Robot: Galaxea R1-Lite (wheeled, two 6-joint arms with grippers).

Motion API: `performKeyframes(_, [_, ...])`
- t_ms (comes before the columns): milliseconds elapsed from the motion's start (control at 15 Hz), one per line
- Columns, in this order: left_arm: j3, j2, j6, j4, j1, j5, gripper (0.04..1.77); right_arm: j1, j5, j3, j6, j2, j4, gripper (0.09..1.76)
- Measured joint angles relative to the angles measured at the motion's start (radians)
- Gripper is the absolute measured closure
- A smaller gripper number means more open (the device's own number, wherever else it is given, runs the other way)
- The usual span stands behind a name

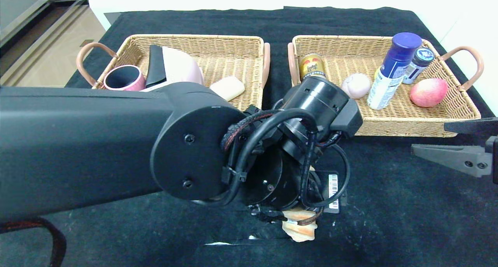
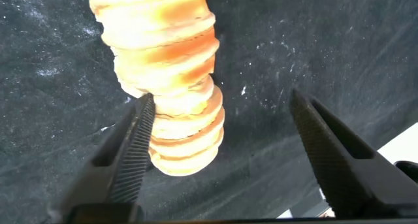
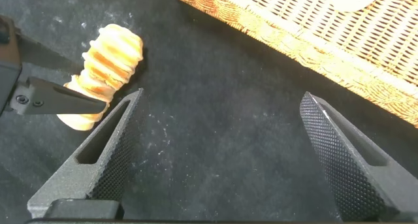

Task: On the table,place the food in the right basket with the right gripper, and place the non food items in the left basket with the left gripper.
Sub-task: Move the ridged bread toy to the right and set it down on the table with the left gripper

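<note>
Nearest you, close to the front edge of the black-covered table (image 1: 389,228), your left gripper (image 2: 222,152) points down over a ridged, golden-brown bread roll (image 2: 173,87) lying on the cloth. Its jaws stand apart; one finger (image 2: 134,152) sits right against the roll's side, the other is well clear of it, so nothing is clamped. In the head view most of that gripper is hidden behind the left arm (image 1: 97,142), and only the roll's near end shows below the wrist. At the table's right edge you see the right gripper (image 3: 222,152) hovering over bare cloth, jaws wide apart and holding nothing; its wrist view catches the roll off to one side and the wicker wall of the right basket (image 1: 459,119) beyond. Farther back, the two baskets sit side by side across the table's far half, just apart. The left basket (image 1: 233,45) holds a pink cup (image 1: 123,78), a black and pink folded item (image 1: 171,66) and a pale soap-like bar (image 1: 227,88). The right basket holds a gold can (image 1: 312,65) at its left wall, a pale round item (image 1: 356,85), a white spray can with a blue cap (image 1: 393,70) leaning, a small dark-capped bottle (image 1: 418,64) touching it, and a red apple (image 1: 428,92) near the right handle.
</note>
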Motion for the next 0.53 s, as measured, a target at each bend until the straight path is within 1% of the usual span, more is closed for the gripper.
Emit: performKeyframes(533, [-0.002,-0.011,0.007,0.005,-0.001,0.004,0.16,0.001,0.000,0.000,0.000,-0.001,0.000,0.14])
